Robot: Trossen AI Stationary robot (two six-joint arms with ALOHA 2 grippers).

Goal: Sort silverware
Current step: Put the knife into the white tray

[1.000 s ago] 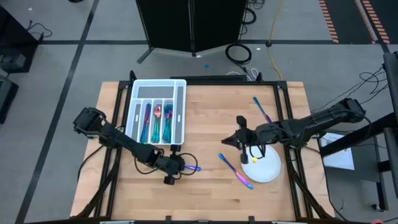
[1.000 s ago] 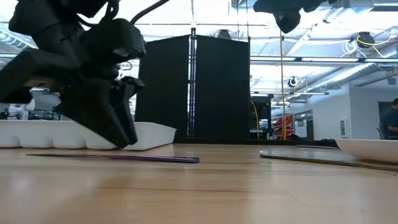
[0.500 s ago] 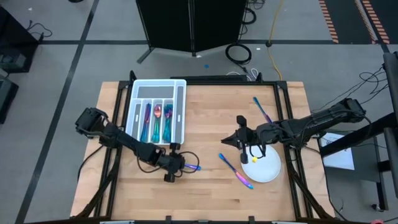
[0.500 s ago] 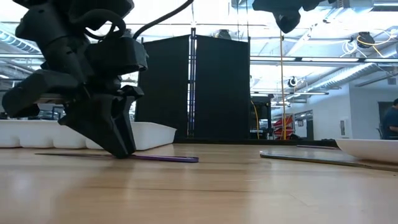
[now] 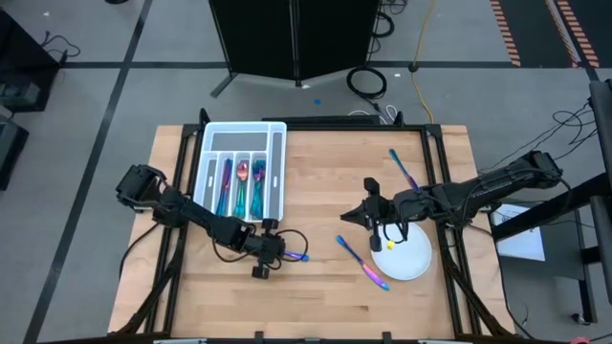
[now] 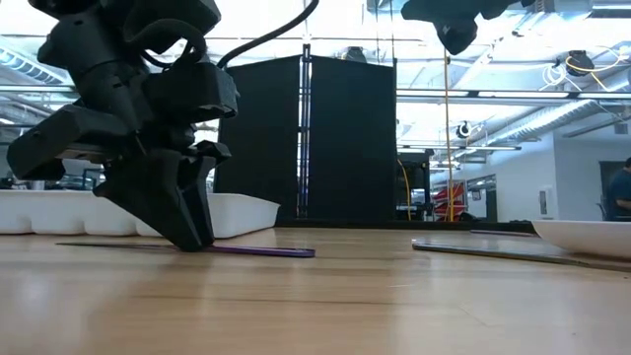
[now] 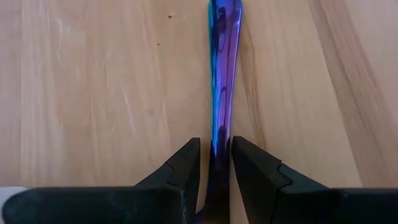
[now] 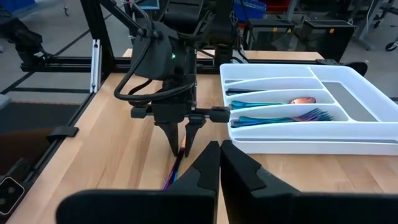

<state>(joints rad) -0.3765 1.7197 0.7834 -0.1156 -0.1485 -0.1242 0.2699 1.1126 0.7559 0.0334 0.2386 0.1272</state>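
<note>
Silverware piece [image 7: 221, 74]: slim iridescent blue-purple handle, flat on bench [image 5: 325, 182], just in front of white tray [image 5: 277, 172]. Judged light, rigid, slick; low profile, likely to slide or pivot. Left claw [image 7: 215, 163] straddles handle, fingers close either side, clamped or nearly. Best hold: mid-handle. Right claw [image 8: 219, 155] shut, empty, hovering well right of tray by plate [image 5: 416, 260].

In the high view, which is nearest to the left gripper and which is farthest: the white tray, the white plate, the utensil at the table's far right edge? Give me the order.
From the left gripper:
1. White tray, just behind it, on the left side.
2. White plate, across the table, on the right near the right gripper.
3. Utensil at the far right edge, beyond the plate's side, toward the back.
</note>
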